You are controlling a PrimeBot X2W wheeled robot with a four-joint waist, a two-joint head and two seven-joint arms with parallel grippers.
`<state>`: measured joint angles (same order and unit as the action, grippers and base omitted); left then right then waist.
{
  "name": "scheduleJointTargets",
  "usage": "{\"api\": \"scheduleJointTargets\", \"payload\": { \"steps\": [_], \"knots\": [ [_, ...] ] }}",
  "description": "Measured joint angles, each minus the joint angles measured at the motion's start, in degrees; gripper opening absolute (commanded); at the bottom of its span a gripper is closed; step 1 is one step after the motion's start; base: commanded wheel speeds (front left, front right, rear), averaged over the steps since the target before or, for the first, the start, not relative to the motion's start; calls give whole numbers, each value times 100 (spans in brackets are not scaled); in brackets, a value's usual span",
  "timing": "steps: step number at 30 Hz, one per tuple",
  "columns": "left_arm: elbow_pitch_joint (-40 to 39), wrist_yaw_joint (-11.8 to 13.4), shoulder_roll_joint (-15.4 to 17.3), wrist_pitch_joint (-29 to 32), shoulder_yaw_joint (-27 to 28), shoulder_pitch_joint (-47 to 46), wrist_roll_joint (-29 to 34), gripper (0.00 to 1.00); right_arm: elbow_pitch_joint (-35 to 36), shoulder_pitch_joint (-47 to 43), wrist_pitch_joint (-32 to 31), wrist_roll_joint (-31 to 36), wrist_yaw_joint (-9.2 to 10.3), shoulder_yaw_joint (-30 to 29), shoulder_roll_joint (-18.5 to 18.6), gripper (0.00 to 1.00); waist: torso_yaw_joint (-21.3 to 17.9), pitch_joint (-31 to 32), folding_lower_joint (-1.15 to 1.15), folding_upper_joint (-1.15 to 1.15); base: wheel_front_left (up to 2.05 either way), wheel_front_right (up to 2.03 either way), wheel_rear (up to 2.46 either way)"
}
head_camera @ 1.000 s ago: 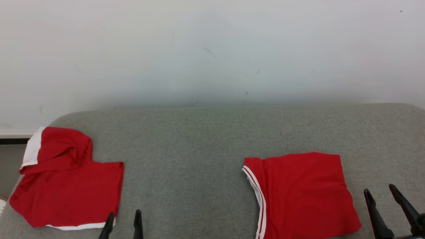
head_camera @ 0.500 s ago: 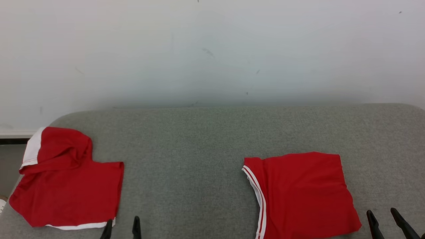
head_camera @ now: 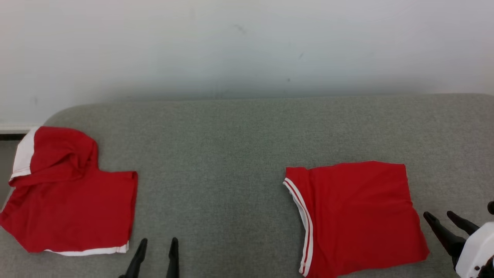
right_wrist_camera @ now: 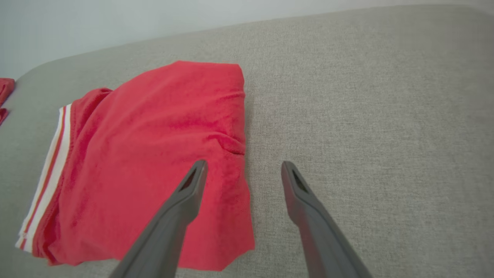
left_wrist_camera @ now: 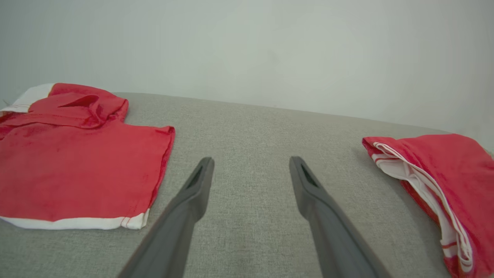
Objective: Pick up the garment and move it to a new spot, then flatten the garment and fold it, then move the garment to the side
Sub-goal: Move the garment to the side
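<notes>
The left gripper (left_wrist_camera: 251, 159) and right gripper (right_wrist_camera: 244, 165) stand open and empty; pinching only the top layer of the folded garment (head_camera: 355, 216) would likely undo its fold in transit.

Bare room: grey padded surface (head_camera: 247, 127), white wall (head_camera: 247, 42)

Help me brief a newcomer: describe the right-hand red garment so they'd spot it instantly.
Two red garments lie on the grey cushioned surface. Take the folded red garment at its right end, by the right gripper. Striped white trim runs down its left edge; the other red garment has a bunched top and white panel.
</notes>
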<state>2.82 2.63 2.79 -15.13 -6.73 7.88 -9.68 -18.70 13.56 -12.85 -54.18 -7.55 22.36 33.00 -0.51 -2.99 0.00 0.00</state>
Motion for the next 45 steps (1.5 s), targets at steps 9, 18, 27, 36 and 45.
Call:
{"api": "scheduleJointTargets", "payload": {
  "steps": [9,18,27,36,45],
  "knots": [
    [183,30,1,0,-207,-361,-97,100,-869,824,-822,-381,0,343,-3,100,445,-403,0,0,0,0,0],
    [304,46,2,0,-307,-443,-107,100,-1290,1070,-1094,-955,8,482,-189,100,906,-605,0,0,0,0,0],
    [236,97,1,0,-393,-548,-121,100,-999,1254,-973,-1347,10,832,-345,0,891,-675,0,0,0,0,0],
    [151,57,1,0,-343,-608,-89,100,-966,1603,-594,-1358,9,1073,-77,0,376,-769,0,0,0,0,0],
    [-20,-144,0,0,-448,-1200,142,100,-1741,2139,464,-820,8,999,296,0,-217,-1269,0,0,0,0,0]
  ]
}}
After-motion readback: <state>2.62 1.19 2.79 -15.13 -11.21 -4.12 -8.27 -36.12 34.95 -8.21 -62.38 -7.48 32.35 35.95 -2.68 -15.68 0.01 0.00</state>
